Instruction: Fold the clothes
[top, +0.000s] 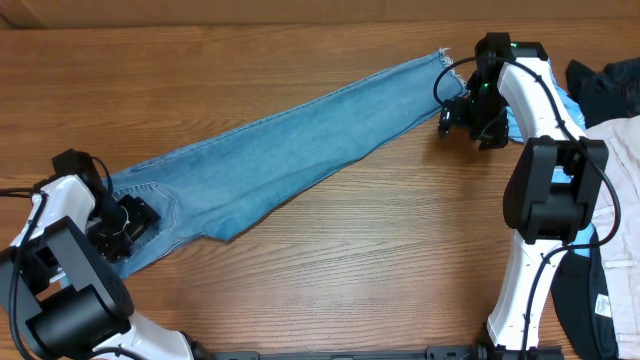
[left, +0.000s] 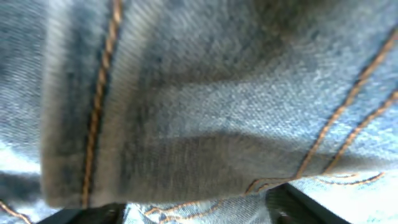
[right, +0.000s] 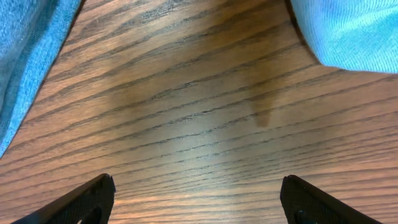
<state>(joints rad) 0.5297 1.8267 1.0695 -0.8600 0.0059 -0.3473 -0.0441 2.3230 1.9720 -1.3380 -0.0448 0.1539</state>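
Jeans (left: 205, 112) crowd my left tool (top: 135, 218), grip impossible to tell; my right tool (right: 198, 183), open beside their hem (top: 441, 58), has only bare table between its fingers.

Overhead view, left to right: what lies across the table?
Left pincer at the waist end → jeans → right pincer by the hem → heap of other garments at the right edge.
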